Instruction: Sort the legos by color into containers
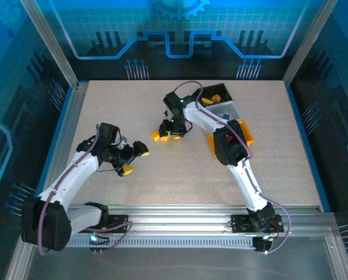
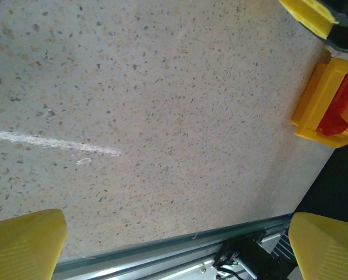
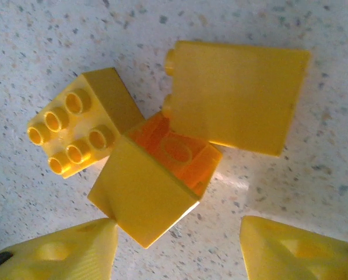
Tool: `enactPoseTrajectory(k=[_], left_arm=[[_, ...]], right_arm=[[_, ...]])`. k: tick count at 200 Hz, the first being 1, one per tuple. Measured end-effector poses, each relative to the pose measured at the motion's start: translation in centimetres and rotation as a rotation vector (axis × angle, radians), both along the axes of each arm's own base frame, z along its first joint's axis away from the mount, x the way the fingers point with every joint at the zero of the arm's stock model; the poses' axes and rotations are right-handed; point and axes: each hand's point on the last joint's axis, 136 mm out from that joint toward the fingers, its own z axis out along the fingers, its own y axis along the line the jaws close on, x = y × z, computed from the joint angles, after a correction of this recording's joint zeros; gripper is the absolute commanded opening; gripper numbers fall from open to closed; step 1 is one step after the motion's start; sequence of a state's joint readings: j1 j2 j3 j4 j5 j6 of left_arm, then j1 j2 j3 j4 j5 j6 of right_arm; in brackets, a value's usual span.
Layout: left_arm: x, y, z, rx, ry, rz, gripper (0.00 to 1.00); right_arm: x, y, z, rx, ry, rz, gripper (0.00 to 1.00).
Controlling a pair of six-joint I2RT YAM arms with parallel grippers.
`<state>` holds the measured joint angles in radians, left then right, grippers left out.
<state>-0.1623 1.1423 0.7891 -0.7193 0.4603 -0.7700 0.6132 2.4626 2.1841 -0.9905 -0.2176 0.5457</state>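
Three yellow legos lie close together on the table [image 1: 162,192]: a studs-up brick [image 3: 80,125], a tipped brick [image 3: 144,198] showing its hollow orange underside, and a flat-faced one [image 3: 238,96]. My right gripper [image 3: 179,251] hangs open just over them, its left fingertip [image 3: 63,254] beside the tipped brick's corner and nothing between the fingers. In the top view this gripper [image 1: 172,132] points down at the yellow cluster [image 1: 158,136]. My left gripper [image 1: 133,159] stands wide open and empty over bare table; in its own view the gripper [image 2: 176,248] holds nothing.
At the back right stand the black bin [image 1: 219,91] with yellow bricks, the translucent white bin [image 1: 231,109] with blue ones, and the yellow bin [image 2: 313,108] holding a red brick [image 2: 337,111]. My right forearm [image 1: 229,146] covers part of the yellow bin [image 1: 248,137].
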Motion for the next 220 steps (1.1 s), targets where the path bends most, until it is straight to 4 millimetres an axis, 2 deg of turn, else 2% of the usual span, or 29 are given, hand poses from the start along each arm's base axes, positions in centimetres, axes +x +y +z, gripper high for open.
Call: enactPoseTrajectory(k=[35,45,68,78,92,115,135,162,192,220], left_arm=[[-0.1,0.3,-0.1,0.006,0.005,0.000,0.99],[-0.1,0.4,-0.1,0.006,0.003,-0.001,0.99],[0.1,0.4,-0.2,0.003,0.005,0.000,0.99],[0.2,0.4,-0.5,0.001,0.014,0.001,0.99],[0.4,0.4,-1.0,0.002,0.026,-0.002,0.99],[1.0,0.2,-1.7,-0.001,0.054,-0.016,0.99],[2.1,0.0,-1.3,-0.006,0.047,-0.027,0.99],[2.9,-0.2,-0.4,-0.009,0.010,-0.038,0.99],[2.8,-0.2,-0.4,-0.007,0.011,-0.043,0.99],[2.4,0.1,-0.3,-0.004,-0.003,-0.046,0.99]], right_arm=[[-0.8,-0.3,-0.1,-0.023,0.006,-0.013,0.55],[-2.0,-1.7,-0.5,-0.071,0.012,-0.028,0.54],[-7.1,-6.5,-1.1,-0.206,0.098,-0.054,0.54],[-8.6,-7.9,-0.5,-0.234,0.111,-0.060,0.54],[-9.5,-8.5,1.1,-0.224,0.097,-0.060,0.56],[-8.6,-7.1,4.0,-0.162,0.024,-0.044,0.60],[-7.3,-5.0,4.8,-0.111,-0.018,-0.023,0.62],[-5.6,-2.9,3.7,-0.094,-0.027,0.000,0.65],[-3.4,-0.8,2.1,-0.093,-0.043,0.027,0.66],[-1.8,0.0,1.4,-0.110,-0.057,0.035,0.66]])
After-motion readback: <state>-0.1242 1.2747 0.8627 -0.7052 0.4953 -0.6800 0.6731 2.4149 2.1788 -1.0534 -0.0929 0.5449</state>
